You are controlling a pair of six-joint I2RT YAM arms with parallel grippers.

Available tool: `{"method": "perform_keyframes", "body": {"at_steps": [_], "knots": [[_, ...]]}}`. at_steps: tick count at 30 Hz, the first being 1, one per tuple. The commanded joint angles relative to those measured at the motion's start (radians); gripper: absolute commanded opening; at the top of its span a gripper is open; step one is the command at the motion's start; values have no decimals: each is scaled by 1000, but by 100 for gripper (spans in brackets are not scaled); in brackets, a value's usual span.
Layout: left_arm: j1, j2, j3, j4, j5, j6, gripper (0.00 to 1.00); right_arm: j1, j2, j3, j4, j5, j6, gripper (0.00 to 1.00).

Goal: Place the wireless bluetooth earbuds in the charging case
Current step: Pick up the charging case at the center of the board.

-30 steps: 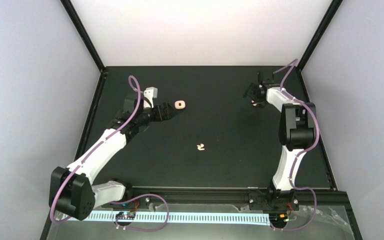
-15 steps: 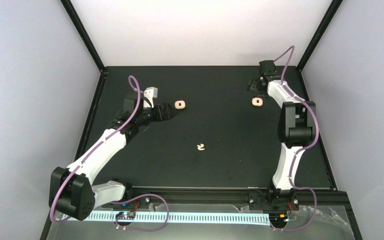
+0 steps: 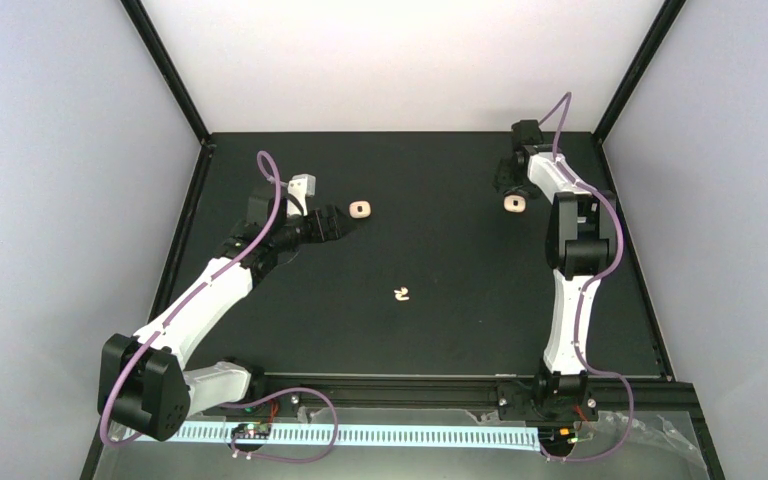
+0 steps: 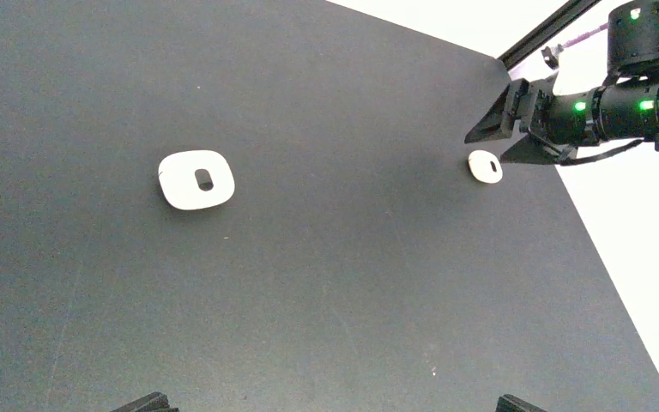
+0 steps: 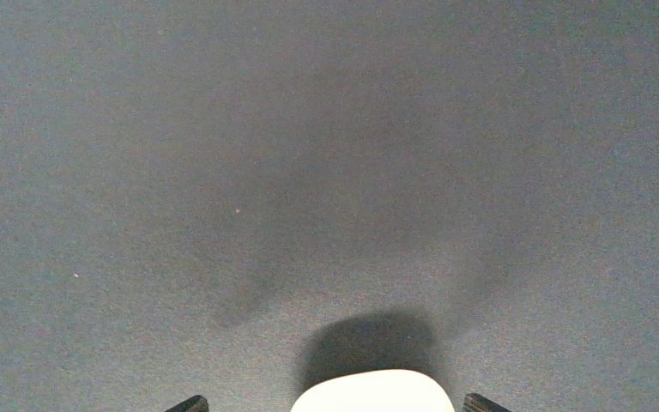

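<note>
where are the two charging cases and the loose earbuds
left charging case [image 3: 360, 209], top view, centre of its top face
right charging case [image 3: 513, 204], top view, centre of its top face
earbuds [image 3: 401, 294], top view, middle of the small pair

right wrist: case [image 5: 372, 390] cut off by the bottom edge, only its top shows. earbuds [image 3: 401, 294] in the top view: too small to count or tell apart.

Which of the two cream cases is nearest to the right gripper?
The case at the far right, directly beside the right gripper. The other case lies far to the left, near the left gripper.
</note>
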Motion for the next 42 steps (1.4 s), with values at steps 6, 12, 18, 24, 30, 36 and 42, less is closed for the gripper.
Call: {"method": "perform_keyframes", "body": {"at_steps": [6,12,18,24,30,36,42], "knots": [[-1,3,20,6,24,-4,99,-7,35,28,-76,13,-21,69],[-1,0,20,8,28,-5,99,-7,45,38,-94,14,-19,60],[-1,-3,20,8,28,-6,99,-8,62,47,-120,17,-21,58],[-1,-8,18,8,25,-8,99,-7,37,32,-121,23,-11,45],[-17,-50,10,28,0,-14,99,8,-142,-87,-44,-39,57,39],[-203,-201,-49,152,-200,17,99,106,-519,-389,123,-148,216,38],[-355,-346,-228,497,-373,-38,99,296,-885,-590,280,-197,417,38]]}}
